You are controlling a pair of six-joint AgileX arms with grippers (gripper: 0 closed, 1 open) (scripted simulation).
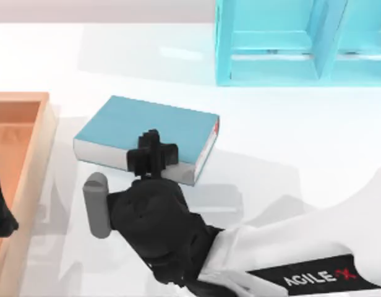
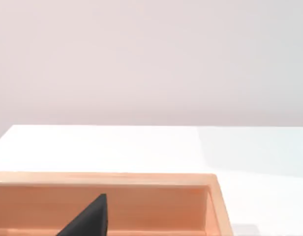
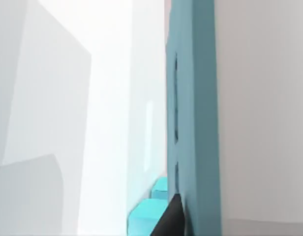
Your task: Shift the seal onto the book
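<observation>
At the surface's [image 1: 271, 142] left edge an orange tray [image 1: 29, 161] is lying, and the left gripper [image 1: 2, 213] is hanging parked over it as a dark shape; I cannot tell how its fingers are standing. In the left wrist view 1 dark fingertip [image 2: 90, 219] is showing above the tray's [image 2: 213, 196] inner wall. Toward the middle, the book [image 1: 147, 127] is lying flat, teal cover up, white page edges facing the near edge, red mark at its right corner. The right gripper [image 1: 152, 153] is reaching over the book's near edge, with the arm stretching in from the near right corner; whether its fingers are apart or together I cannot tell. The seal is hidden, so its place cannot be told. A light-blue shelf [image 1: 302, 43] is standing at the far right edge.
</observation>
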